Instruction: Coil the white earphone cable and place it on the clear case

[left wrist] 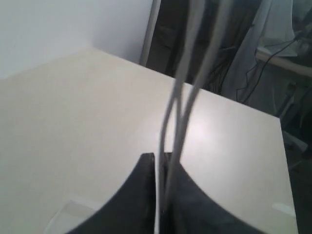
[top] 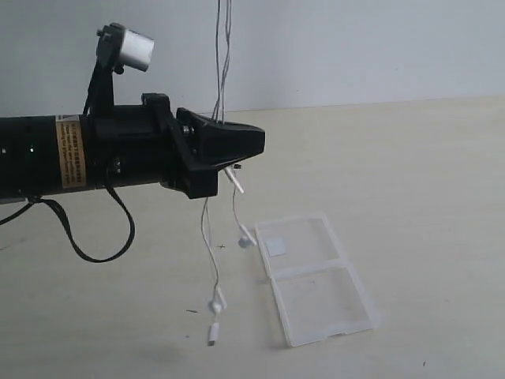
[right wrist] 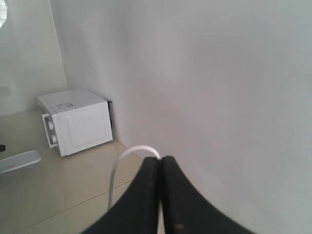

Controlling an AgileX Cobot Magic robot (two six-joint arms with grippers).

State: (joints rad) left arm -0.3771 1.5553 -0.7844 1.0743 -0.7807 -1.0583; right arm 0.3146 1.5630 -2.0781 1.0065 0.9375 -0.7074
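Note:
The white earphone cable (top: 210, 253) hangs in mid-air over the table. My left gripper (top: 251, 142) is shut on its middle, and strands (top: 223, 55) rise from the jaws out of the top of the exterior view. Below the jaws hang two earbuds (top: 246, 239) and the plug (top: 212, 333), close to the tabletop. The left wrist view shows the cable (left wrist: 183, 97) passing between the shut left gripper (left wrist: 161, 157). My right gripper (right wrist: 160, 160) is shut on a loop of the cable (right wrist: 127, 155); it is outside the exterior view. The clear case (top: 316, 276) lies open and flat, right of the hanging ends.
A beige table (top: 426, 181) fills the scene, with a white wall behind. In the right wrist view a white box-shaped appliance (right wrist: 73, 122) stands by the wall. Dark clutter and cables (left wrist: 243, 53) lie beyond the table's far edge in the left wrist view.

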